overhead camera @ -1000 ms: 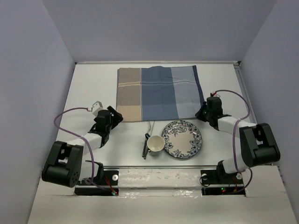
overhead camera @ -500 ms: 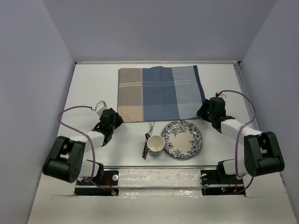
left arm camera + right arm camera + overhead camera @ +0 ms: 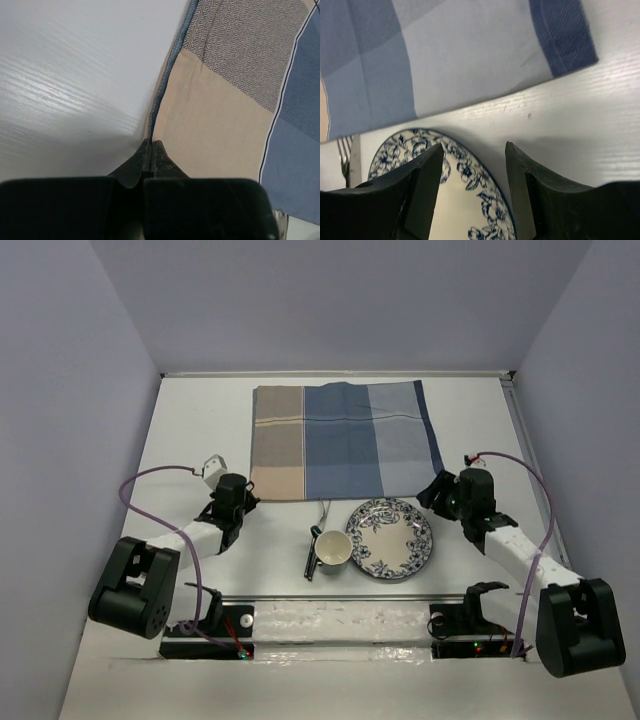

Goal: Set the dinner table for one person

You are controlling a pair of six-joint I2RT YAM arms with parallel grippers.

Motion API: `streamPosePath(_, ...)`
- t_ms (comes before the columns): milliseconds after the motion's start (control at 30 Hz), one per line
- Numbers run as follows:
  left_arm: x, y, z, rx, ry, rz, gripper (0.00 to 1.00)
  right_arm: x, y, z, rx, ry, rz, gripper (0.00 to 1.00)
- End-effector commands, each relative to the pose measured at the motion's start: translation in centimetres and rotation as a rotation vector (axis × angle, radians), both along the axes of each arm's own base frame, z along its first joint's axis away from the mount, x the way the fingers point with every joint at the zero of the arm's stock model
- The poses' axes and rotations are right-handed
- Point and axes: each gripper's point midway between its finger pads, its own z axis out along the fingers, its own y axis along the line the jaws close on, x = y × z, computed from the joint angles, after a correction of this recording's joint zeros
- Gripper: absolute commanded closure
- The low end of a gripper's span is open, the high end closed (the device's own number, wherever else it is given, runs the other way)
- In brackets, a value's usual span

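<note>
The white dinner table (image 3: 195,420) fills the middle of the top view. At lower left, the left gripper (image 3: 151,147) has its fingers pressed together right at the near left hem of the striped placemat (image 3: 340,440); whether cloth is caught between them cannot be told. Below the placemat, a cup (image 3: 332,549) sits just beside a blue-patterned plate (image 3: 389,538). At right, the right gripper (image 3: 474,150) hangs over the plate's far rim, fingers spread, holding nothing.
</note>
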Motion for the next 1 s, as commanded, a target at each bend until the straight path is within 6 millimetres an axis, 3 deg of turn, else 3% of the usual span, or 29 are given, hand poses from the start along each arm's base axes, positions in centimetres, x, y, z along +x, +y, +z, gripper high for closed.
streamPosePath(0, 0.9, 0.8, 2.0, 0.028, -0.067, 0.028, 1.0, -2.5, 3.1, 1.8, 0.084, -0.04, 0.165, 0.41)
streamPosePath(33, 0.9, 0.7, 2.1, 0.023, -0.067, 0.021, 1.0, -2.6, 3.7, 2.8, 0.088, -0.061, 0.194, 0.41)
streamPosePath(67, 0.8, 0.6, 2.1, 0.02, -0.068, 0.02, 1.0, -2.3, 4.3, 5.1, 0.094, -0.118, 0.225, 0.41)
streamPosePath(133, 0.7, 0.8, 3.1, 0.016, -0.1, 0.027, 1.0, -3.1, 5.6, 6.4, 0.079, -0.121, 0.297, 0.41)
streamPosePath(167, 0.5, 1.2, 3.4, 0.025, -0.109, 0.038, 0.97, -3.8, 7.2, 7.1, 0.075, -0.127, 0.364, 0.41)
streamPosePath(200, 0.5, 1.3, 4.2, 0.023, -0.135, 0.041, 0.89, -4.1, 8.1, 8.2, 0.071, -0.133, 0.399, 0.41)
streamPosePath(233, 0.3, 1.4, 4.3, 0.025, -0.13, 0.042, 0.7, -4.5, 9.0, 8.8, 0.068, -0.141, 0.435, 0.4)
streamPosePath(267, 0.3, 1.4, 5.1, 0.014, -0.151, 0.045, 0.57, -5.8, 10.7, 9.0, 0.065, -0.13, 0.506, 0.39)
streamPosePath(333, 0.0, 1.4, 5.5, 0.007, -0.159, 0.044, 0.35, -6.3, 12.2, 10.3, 0.043, -0.142, 0.544, 0.37)
streamPosePath(400, -0.2, 1.6, 7.0, -0.008, -0.204, 0.054, 0.33, -8.2, 14.3, 10.7, 0.021, -0.123, 0.627, 0.36)
streamPosePath(433, -0.3, 1.7, 7.7, -0.008, -0.213, 0.056, 0.32, -8.1, 15.0, 11.4, -0.002, -0.134, 0.635, 0.36)
streamPosePath(500, -0.3, 1.5, 10.2, -0.025, -0.274, 0.046, 0.32, -9.9, 16.5, 11.2, -0.042, -0.105, 0.705, 0.36)
streamPosePath(533, -0.5, 1.4, 11.0, -0.03, -0.284, 0.038, 0.31, -9.7, 17.1, 11.5, -0.078, -0.105, 0.704, 0.36)
streamPosePath(700, -0.3, -0.7, 19.4, -0.072, -0.452, -0.094, 0.21, -11.6, 18.7, 10.2, -0.202, -0.04, 0.765, 0.36)
streamPosePath(733, -0.4, -1.2, 20.3, -0.053, -0.468, -0.137, 0.09, -12.1, 19.2, 9.9, -0.209, -0.03, 0.782, 0.37)
streamPosePath(767, -0.5, -2.1, 22.6, -0.059, -0.509, -0.195, 0.03, -12.4, 19.5, 9.6, -0.22, -0.017, 0.791, 0.38)
streamPosePath(967, -2.2, -3.8, 27.7, 0.03, -0.586, -0.369, 0.01, -12.1, 20.4, 6.6, -0.33, 0.056, 0.755, 0.43)
